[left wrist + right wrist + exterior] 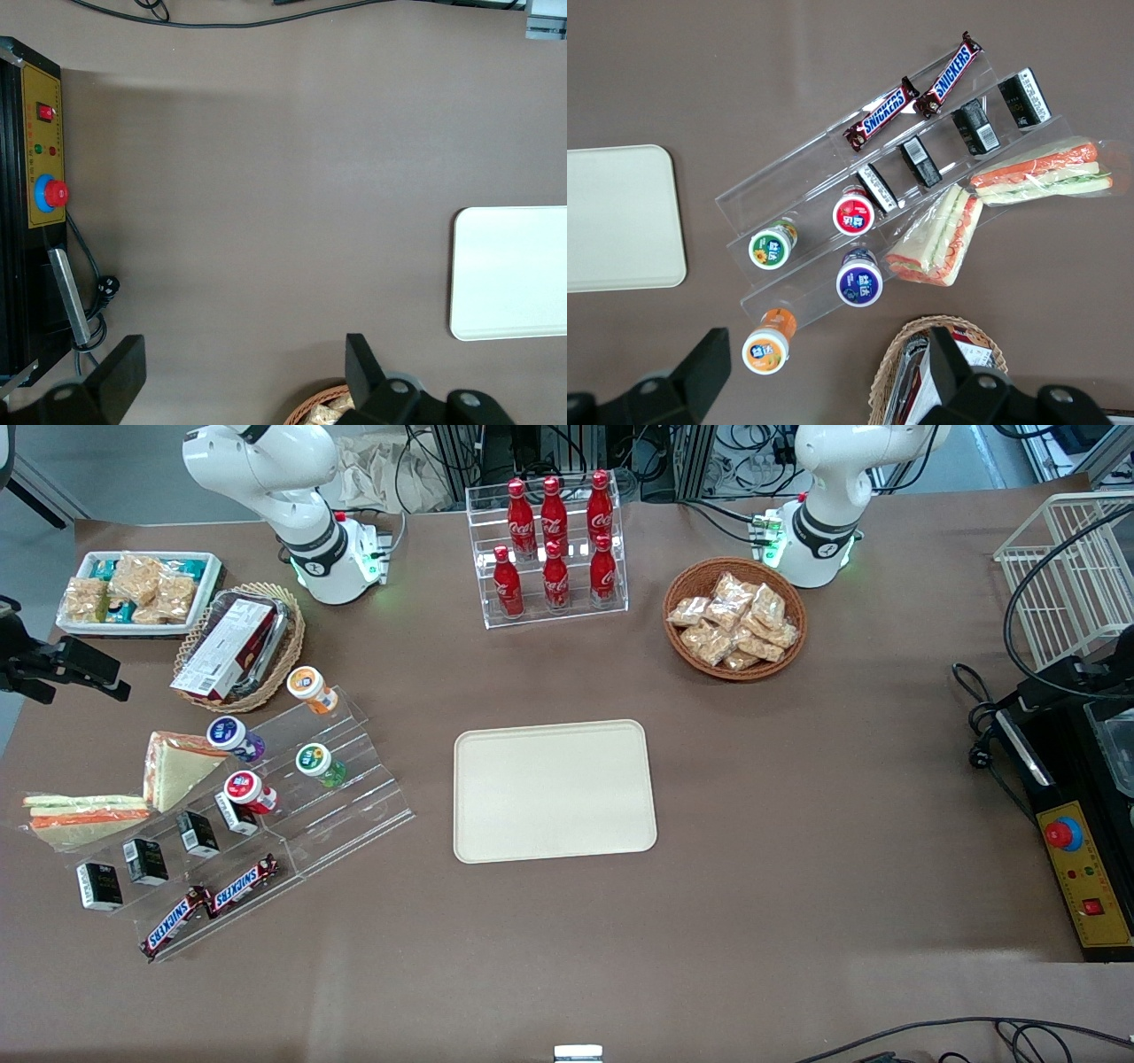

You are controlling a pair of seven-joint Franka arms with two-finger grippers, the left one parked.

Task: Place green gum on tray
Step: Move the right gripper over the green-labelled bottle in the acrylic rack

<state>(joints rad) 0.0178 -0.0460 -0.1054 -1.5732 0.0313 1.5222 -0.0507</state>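
The tool (824,376) hangs high above the worktop (797,797), pointing straight down, its two dark fingers (700,367) spread wide with nothing between them. Under it is a clear stepped rack (895,204) and, just beside that, a wicker basket (890,376) holding a boxed packet.

On the rack stand four small bottles, lids up: orange (767,345), purple (859,282), red (854,213) and the green gum (772,245) (its lid label is too small to read). The green gum (320,765) sits on a middle step, nearer the tray (554,790) than the red one. The tray lies flat mid-worktop, a short gap from the rack.

Two bars on the lowest step read SNICKERS (879,112). A clear stand nearer the arms' bases holds red Coca-Cola bottles (555,540).
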